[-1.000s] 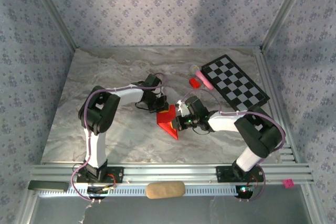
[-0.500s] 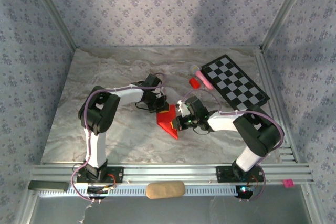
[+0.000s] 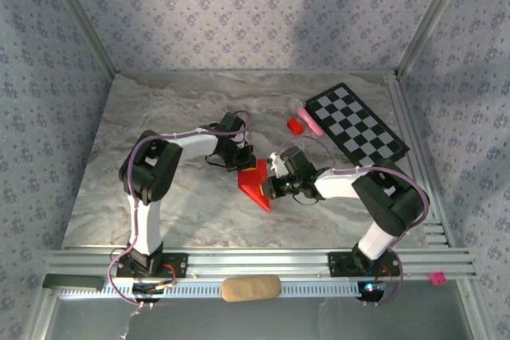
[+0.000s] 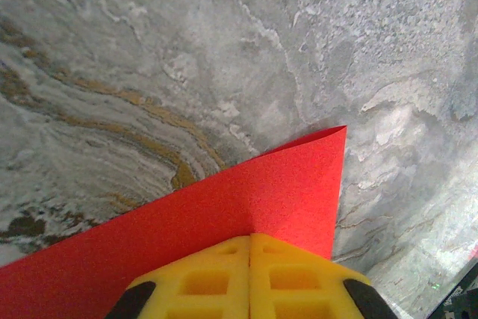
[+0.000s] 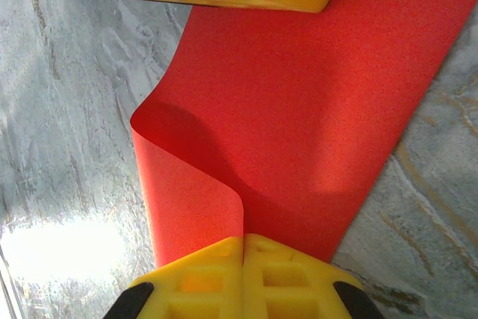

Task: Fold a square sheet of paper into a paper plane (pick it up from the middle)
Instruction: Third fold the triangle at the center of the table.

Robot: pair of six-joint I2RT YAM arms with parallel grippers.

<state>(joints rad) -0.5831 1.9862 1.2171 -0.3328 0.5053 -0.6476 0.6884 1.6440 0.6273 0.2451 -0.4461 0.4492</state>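
Left pincer and right pincer both clamped on square sheet of paper; uneven pull could tear it or skew the curled fold.

Square sheet of paper is reading as thin matt red paper with a fine grain and no gloss. Left gripper and right gripper are showing moulded yellow plastic, matt, with black plastic at the corners. Table is looking smooth and marble-patterned, stone or print unclear, and is catching soft glare. Rails are showing bare brushed metal. Walls are looking matt and patterned.
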